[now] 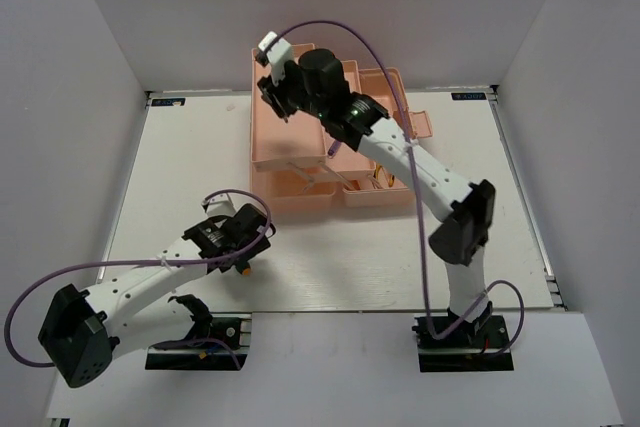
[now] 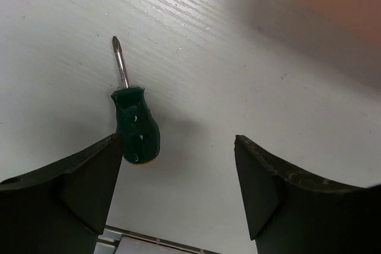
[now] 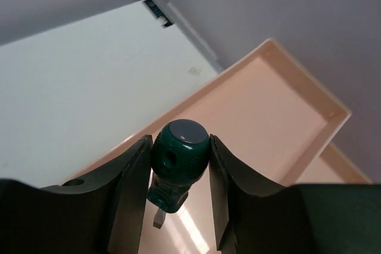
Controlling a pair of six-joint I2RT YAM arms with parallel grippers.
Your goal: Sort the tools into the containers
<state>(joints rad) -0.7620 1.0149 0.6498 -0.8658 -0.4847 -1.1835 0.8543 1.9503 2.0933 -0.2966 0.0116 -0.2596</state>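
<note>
Green-handled screwdriver [image 3: 178,153] clenched in my right tool [image 3: 178,142], above pink tray [image 3: 268,105] | step: depositing it | next: I judge lower, then let go inside tray walls | my left tool [image 2: 177,147] spread, empty; second green screwdriver [image 2: 136,129] lies on table [image 2: 250,69] beside one finger

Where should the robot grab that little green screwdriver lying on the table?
The screwdriver lies flat on the table, so come straight down and put the jaws either side of its fat handle. The metal shaft is too thin to pinch well.
</note>
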